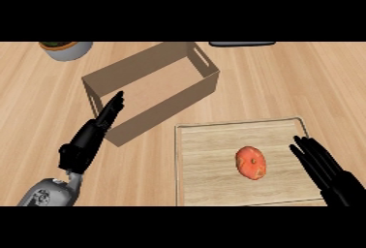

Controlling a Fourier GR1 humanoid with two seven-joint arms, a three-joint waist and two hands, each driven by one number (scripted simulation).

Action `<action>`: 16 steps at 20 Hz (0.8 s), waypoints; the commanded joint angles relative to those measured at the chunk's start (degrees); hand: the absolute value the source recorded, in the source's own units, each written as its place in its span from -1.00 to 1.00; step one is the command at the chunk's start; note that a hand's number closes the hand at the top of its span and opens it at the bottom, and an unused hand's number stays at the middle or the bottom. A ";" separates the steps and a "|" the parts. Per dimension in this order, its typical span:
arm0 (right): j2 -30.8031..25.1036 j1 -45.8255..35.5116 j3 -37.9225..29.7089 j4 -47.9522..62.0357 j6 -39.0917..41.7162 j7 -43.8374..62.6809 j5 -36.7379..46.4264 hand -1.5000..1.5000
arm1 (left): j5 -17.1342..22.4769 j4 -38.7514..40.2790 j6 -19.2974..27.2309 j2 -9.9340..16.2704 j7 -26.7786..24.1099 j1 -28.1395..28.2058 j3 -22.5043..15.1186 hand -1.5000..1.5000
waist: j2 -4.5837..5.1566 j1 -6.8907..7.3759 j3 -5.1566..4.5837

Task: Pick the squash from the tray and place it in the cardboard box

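Squash (251, 162) sits roughly in the middle of the tray (214, 193), my right hand (325, 169) just beside it with fingers straight, not touching; looks small, rigid, smooth-skinned, so I'd wrap its middle.

Light wood-grain counter (300, 82); grey plant pot (67, 50) far left edge; dark flat object (241, 43) far edge

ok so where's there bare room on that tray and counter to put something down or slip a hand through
Free: the tray left of the squash; the counter right of the box; the strip between the box and the tray's far rim. The box looks empty inside. Crowded: the tray's right edge, where the right hand reaches in; the box's near-left corner, by the left hand.
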 commanded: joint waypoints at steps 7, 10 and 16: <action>-9.24 10.45 3.08 -29.48 20.56 25.20 2.50 -1.00 | -0.30 0.45 -1.84 -1.14 1.54 -1.86 0.97 0.00 | 0.24 1.93 0.06; -9.24 6.49 1.76 -33.29 28.26 32.03 -1.54 -1.00 | -1.55 0.86 -1.06 -2.98 4.89 -5.83 1.14 0.00 | 0.44 2.41 0.11; 3.85 -3.41 7.10 -23.78 30.90 35.52 0.88 -1.00 | -4.06 4.63 -3.76 -6.12 -1.46 -2.78 0.96 0.00 | 0.55 3.01 0.17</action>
